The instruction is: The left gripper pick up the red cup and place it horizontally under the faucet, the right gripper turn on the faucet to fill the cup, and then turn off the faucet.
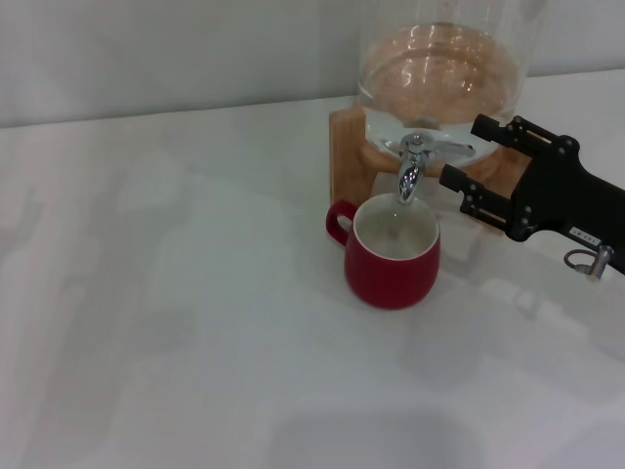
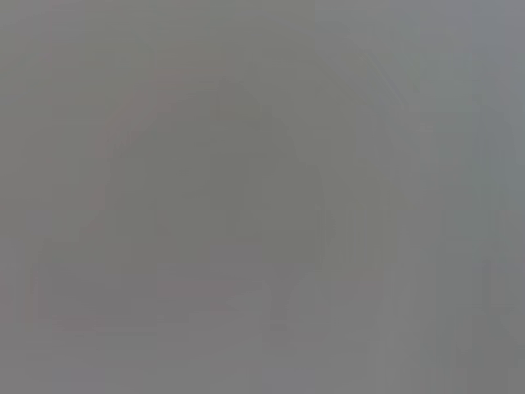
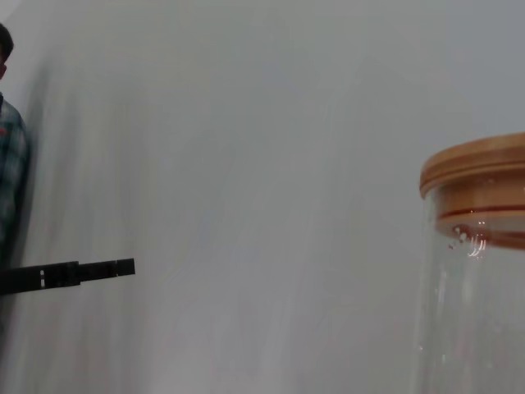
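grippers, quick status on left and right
left gripper: not in view.
right gripper: open, empty, fingers either side of the faucet lever, beside the red cup.

The cup (image 1: 392,253) stands upright right under the faucet (image 1: 414,166), its rim close below the spout, so little room is left between them. Behind, at 12 o'clock, the glass jar (image 1: 444,68) on its wooden stand (image 1: 347,147) blocks the way. At 3 o'clock the right gripper (image 1: 465,154) sits with fingers spread just beside the faucet lever, filling that side. From 6 through 9 to 11 o'clock of the cup the table (image 1: 176,322) lies bare, with only the cup's handle jutting at 10 o'clock.
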